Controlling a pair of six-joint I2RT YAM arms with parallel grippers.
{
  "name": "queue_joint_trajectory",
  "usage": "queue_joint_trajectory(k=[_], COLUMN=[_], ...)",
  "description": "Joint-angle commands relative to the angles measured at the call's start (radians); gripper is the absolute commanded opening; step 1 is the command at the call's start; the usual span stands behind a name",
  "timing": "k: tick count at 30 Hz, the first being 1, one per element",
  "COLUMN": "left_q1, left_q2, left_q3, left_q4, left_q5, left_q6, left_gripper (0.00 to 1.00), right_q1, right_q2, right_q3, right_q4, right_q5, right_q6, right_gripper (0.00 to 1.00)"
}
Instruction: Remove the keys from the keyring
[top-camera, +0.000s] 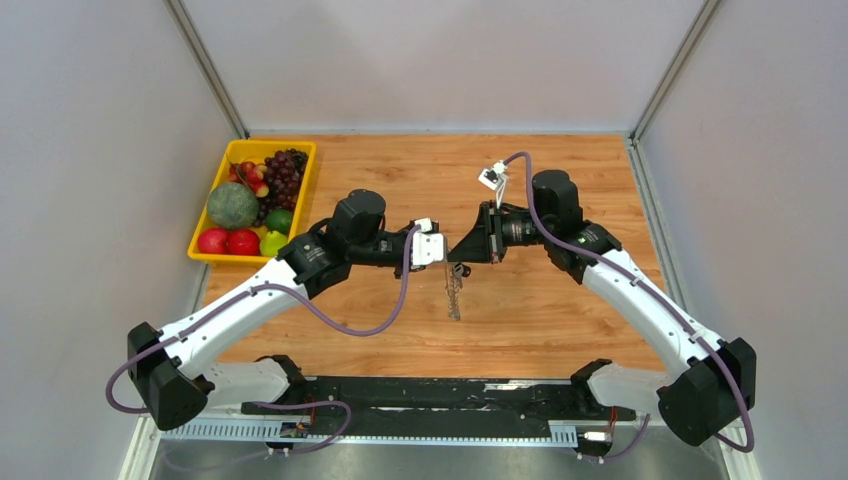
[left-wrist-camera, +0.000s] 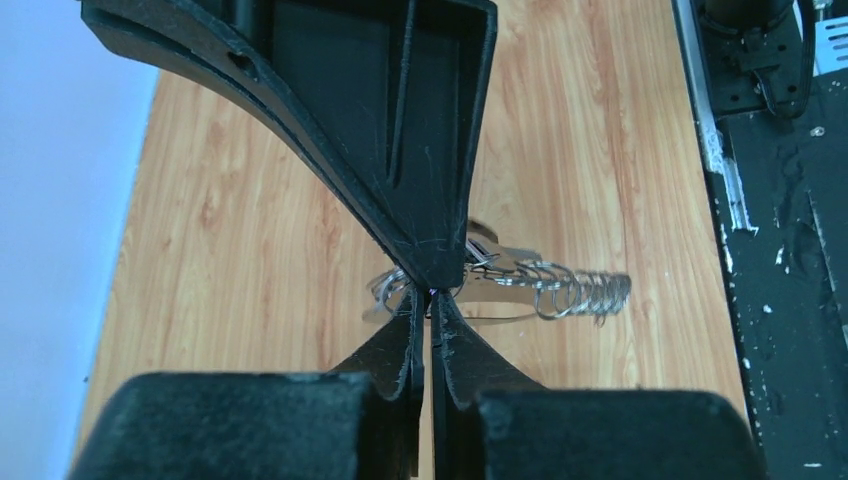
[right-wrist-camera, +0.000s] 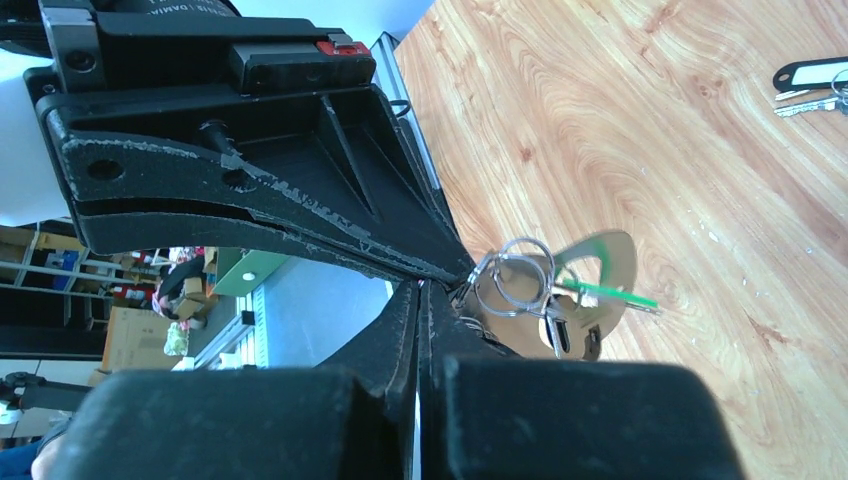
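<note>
**Pinching the keyring from two sides**

Wood table fills the top view btwn grey walls. L arm comes in from 7 o'clock and R arm from 5 o'clock. Both reach to the centre and meet tip to tip. Yellow tray sits at 10 o'clock w/ fruit in it (melon, grapes, red and green pcs), right beside the L arm.

L gripper: fingers pressed together, clamped on the keyring's wire at the very tips. R gripper: fingers also together, gripping the same bunch of loops. The two noses touch, approx. head-on.

Keyring is held btwn the two tips at table centre. In the top view its chain of small rings runs from the pinch twd 6 o'clock; can't tell whether the low end touches the wood. R wrist view shows two or three silver loops right at the tips. A shiny metal tag w/ a green streak sits at 3 o'clock of them. A small metal pc sits just beside the loops at 5 o'clock; can't tell if it's a key.

One key w/ a black-and-white head lies flat on the wood. It is at 2 o'clock of the loops in the R wrist view, well apart from the keyring.
</note>
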Motion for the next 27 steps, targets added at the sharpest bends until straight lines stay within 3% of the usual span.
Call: queue_joint_trajectory(k=[1,6,9,15,21,27], left_q1=[-0.007,-0.007,-0.006,-0.006,-0.005,-0.005], left_q2=[-0.009,-0.012,-0.019,-0.048,-0.087,-0.141], left_q3=[0.048,0.063,0.062,0.036,0.002,-0.084], left_q4=[-0.029,-0.071,-0.075,-0.037,0.042,0.235], left_q5=[0.031,0.058,0.068,0.009,-0.016,0.036], left_q6=[0.022,0.022,-0.004,-0.109,-0.267,-0.428], left_gripper=[0.0,0.0,0.0,0.0,0.0,0.0], right_q1=[0.004,0.004,0.004,0.003,0.006,0.035], right_q2=[-0.028,-0.026,-0.023,-0.078,-0.257,-0.428], right_q3=[0.047,0.049,0.051,0.021,-0.092,-0.251], right_q4=[0.032,0.032,0.032,0.031,0.055,0.243], right_q5=[-0.018,-0.012,-0.003,0.033,0.116,0.107], right_q6=[-0.015,-0.022,-0.025,-0.111,-0.327,-0.466], right_gripper=[0.0,0.0,0.2,0.43,0.45,0.44])
